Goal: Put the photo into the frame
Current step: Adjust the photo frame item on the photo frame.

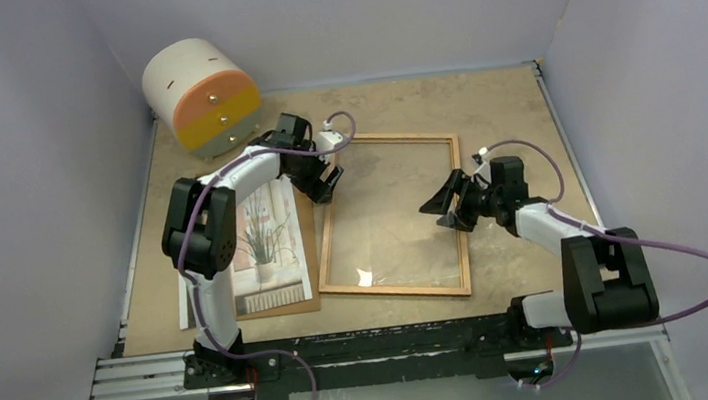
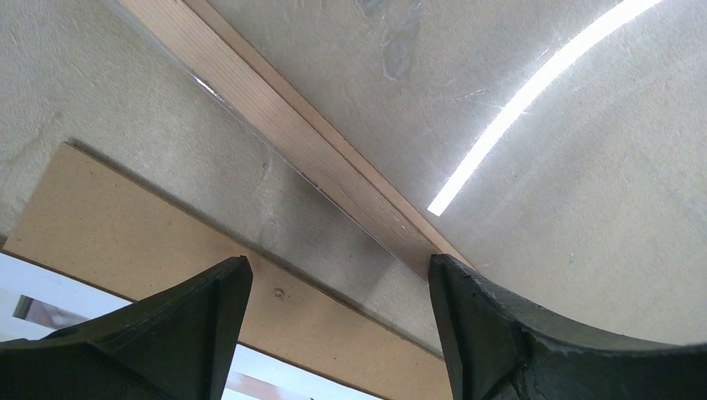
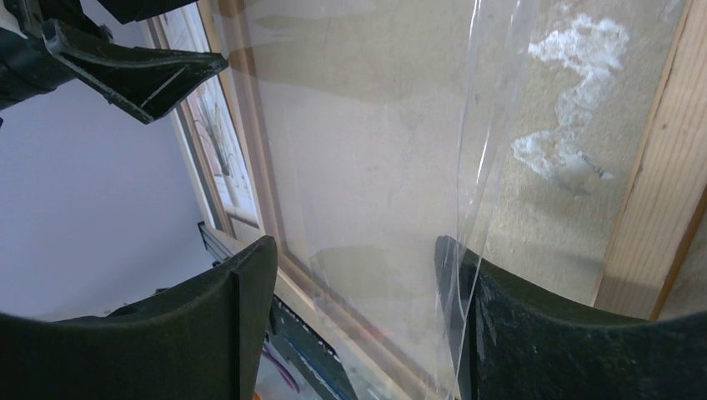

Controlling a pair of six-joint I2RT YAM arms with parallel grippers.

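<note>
The orange-brown wooden frame [image 1: 396,291] lies flat mid-table with its clear pane [image 1: 392,216] in it. The photo [image 1: 262,241], plant side up, lies left of it on the brown backing board [image 1: 304,216]. My left gripper [image 1: 326,181] is open and empty, low over the gap between the board [image 2: 125,225] and the frame's left rail [image 2: 317,158]; a strip of the photo [image 2: 275,375] shows below. My right gripper [image 1: 443,205] is open over the frame's right side. In the right wrist view [image 3: 354,250] the pane's edge [image 3: 471,167] appears raised between the jaws, close to the right finger [image 3: 534,333].
A white cylinder with an orange and yellow face [image 1: 202,96] stands at the back left corner. Grey walls enclose the table on three sides. A metal rail [image 1: 376,343] with the arm bases runs along the near edge. The frame's right rail [image 3: 659,183] lies beside my right gripper.
</note>
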